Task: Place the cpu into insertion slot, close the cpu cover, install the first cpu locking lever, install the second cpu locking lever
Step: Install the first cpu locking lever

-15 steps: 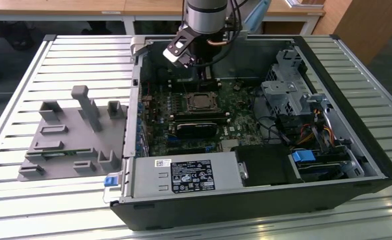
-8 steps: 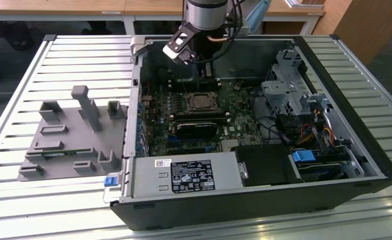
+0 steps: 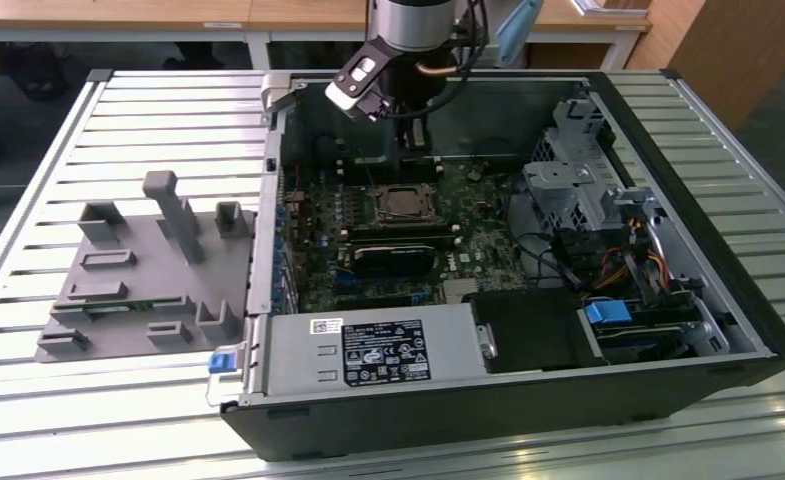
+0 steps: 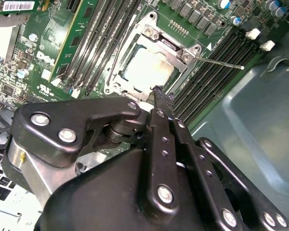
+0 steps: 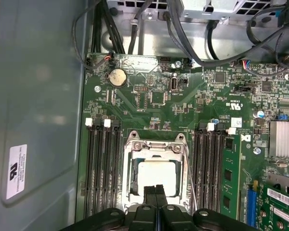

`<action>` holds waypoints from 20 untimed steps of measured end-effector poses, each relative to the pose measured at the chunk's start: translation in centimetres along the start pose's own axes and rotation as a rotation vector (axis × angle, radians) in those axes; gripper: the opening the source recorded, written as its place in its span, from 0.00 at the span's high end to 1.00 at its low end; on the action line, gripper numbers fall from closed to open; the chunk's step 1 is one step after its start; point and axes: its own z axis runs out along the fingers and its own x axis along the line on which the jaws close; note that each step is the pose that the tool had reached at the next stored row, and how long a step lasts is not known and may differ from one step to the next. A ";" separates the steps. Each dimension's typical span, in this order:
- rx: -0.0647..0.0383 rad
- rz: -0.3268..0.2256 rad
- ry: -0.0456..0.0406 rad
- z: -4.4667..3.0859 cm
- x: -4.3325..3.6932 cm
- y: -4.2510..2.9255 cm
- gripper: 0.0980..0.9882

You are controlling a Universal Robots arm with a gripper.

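My claw (image 5: 155,189) is closed, fingertips pressed together, gripping nothing, hovering at one edge of the cpu chip (image 5: 156,175). The square chip lies flat, face up, in its socket (image 5: 133,177), under the silver cover frame (image 5: 156,143), between memory slots (image 5: 102,168).

An open computer case (image 3: 499,415) sits mid-worktop (image 3: 165,100), a grey plastic fixture (image 3: 139,275) beside it toward the edge at the exterior view's left.
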 end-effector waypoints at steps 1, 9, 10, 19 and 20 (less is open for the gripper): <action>0.000 0.000 -0.0001 -0.08 0.00 0.00 0.99; 0.000 -0.006 0.0004 -0.67 0.00 0.01 0.99; 0.000 -0.018 0.0008 -0.67 0.00 0.00 0.99; -0.001 -0.168 0.0069 -0.64 0.00 0.00 0.99; -0.001 -0.172 0.0071 -0.64 0.00 0.00 0.99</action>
